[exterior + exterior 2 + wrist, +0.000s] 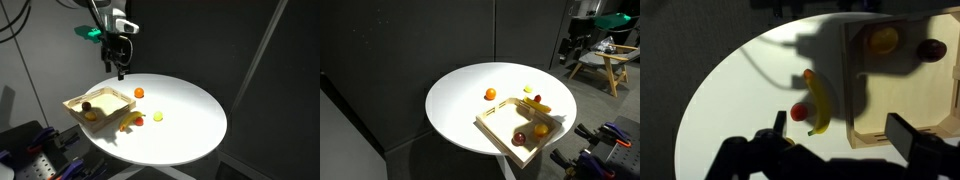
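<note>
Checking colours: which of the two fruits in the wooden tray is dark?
The dark red fruit, rightmost in the wrist view; the yellow-orange fruit beside it is far lighter.

Tabletop (190, 115) mostly open, tray (90, 95) obstructs edge

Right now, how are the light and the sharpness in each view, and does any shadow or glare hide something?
In both exterior views the white round table is bright, almost washed out, against a dark room. In the wrist view the pincer is a dark, unsharp silhouette; its shadow falls across the table and the wooden tray; the banana is clear.
</note>
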`<state>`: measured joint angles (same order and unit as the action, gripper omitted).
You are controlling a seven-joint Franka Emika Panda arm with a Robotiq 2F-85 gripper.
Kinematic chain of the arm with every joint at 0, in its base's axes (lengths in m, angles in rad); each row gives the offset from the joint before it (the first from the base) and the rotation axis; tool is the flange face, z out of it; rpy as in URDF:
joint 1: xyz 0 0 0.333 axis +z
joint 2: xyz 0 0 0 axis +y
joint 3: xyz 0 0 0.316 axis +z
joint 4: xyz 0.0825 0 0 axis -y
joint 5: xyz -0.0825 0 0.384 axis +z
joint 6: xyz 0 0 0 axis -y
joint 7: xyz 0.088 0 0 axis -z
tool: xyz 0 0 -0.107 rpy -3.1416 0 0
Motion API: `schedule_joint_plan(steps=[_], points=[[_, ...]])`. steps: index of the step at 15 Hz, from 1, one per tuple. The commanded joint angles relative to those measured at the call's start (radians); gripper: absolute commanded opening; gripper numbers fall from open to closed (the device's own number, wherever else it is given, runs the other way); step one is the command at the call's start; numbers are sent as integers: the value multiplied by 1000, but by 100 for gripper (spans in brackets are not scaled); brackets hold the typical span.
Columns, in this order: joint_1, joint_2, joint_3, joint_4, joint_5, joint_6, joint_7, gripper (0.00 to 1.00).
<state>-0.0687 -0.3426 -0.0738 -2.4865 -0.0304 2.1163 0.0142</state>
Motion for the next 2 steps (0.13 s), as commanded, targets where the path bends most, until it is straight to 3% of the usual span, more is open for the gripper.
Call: schedule_joint_plan(steps=[1,2], points=[[-3,0,3,1,1,-2,-1,100],[-3,0,3,1,1,-2,-1,100]])
